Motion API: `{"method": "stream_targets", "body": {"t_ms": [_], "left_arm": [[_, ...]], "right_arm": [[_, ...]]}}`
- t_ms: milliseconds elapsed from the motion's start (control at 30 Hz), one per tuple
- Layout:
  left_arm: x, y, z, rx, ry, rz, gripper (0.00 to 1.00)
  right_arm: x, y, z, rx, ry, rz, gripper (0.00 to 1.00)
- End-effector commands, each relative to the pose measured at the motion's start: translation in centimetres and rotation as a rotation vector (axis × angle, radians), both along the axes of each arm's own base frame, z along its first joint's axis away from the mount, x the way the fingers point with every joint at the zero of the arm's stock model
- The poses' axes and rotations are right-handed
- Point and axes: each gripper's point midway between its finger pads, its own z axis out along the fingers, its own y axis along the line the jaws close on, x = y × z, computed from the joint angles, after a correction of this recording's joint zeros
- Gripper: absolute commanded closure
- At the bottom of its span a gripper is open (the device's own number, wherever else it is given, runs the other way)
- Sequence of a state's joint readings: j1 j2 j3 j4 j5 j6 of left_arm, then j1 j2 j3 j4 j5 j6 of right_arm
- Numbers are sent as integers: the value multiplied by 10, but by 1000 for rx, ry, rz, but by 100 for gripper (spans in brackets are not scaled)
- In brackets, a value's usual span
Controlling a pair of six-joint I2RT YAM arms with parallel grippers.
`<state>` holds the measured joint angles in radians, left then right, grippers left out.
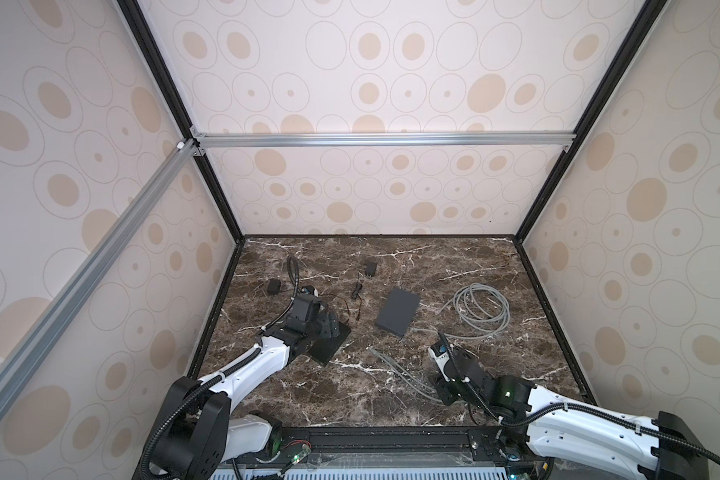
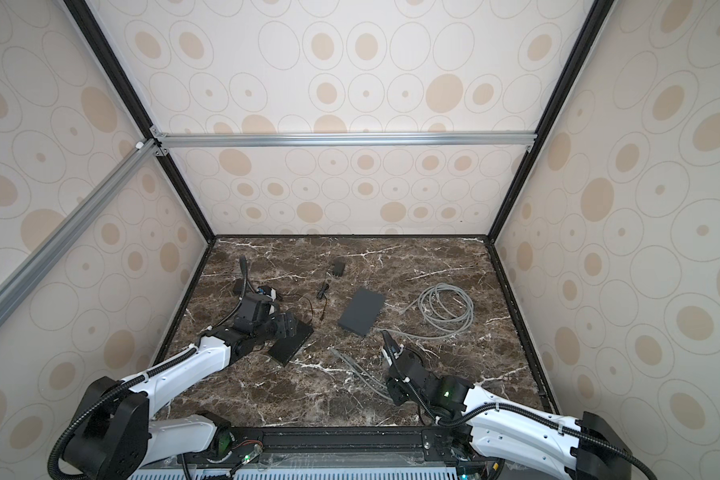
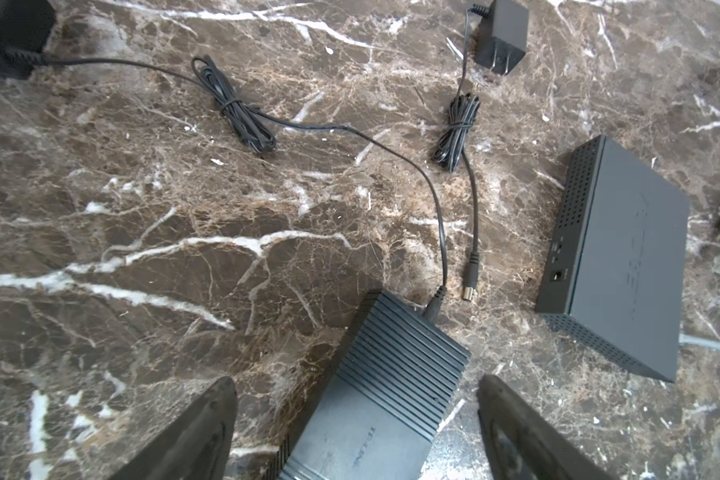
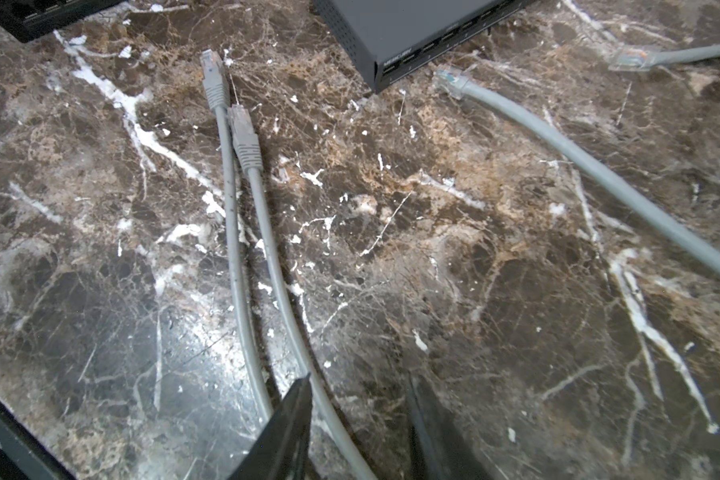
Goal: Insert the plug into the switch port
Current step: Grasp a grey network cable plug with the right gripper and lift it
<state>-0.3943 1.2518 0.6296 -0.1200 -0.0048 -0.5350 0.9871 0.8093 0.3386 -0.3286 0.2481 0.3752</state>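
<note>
Tabletop [image 1: 391, 399] of dark marble carries two dark network switches. The left gripper [image 3: 355, 381] hangs over the ribbed switch [image 3: 391, 374], its fingers spread wide on either side without touching it, probably ready to steady it. The flat switch [image 1: 398, 312] lies mid-table. The right gripper [image 4: 358, 376] sits low, fingers parted and clasping nothing; a grey cable [image 4: 275, 291] runs between them, likely lined up for a grasp. Its plug [image 4: 242, 133] lies loose on the marble near the flat switch, not inserted.

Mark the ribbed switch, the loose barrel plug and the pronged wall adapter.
ribbed switch [image 3: 400, 357]: left wrist view, ribbed top face.
loose barrel plug [image 3: 473, 266]: left wrist view, dark sleeve.
pronged wall adapter [image 3: 501, 35]: left wrist view, body.
</note>
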Motion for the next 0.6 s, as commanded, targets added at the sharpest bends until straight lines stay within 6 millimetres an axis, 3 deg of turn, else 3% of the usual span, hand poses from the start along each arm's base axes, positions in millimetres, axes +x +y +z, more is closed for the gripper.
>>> {"method": "stream_targets", "body": {"t_ms": [0,267,433,567], "left_arm": [[4,-4,11,-16,-20,-14,7],[-9,-7,-23,-70,32,-7,8],[-11,-4,-36,-23,54,-24,18],[-7,-2,-38,-5,46,-25,28]], "right_arm": [[5,-3,11,24,-28,-45,60],[-2,8,10,53,-19,33,64],[-11,40,7,46,44,207,65],[0,71,12,43,37,292,65]]}}
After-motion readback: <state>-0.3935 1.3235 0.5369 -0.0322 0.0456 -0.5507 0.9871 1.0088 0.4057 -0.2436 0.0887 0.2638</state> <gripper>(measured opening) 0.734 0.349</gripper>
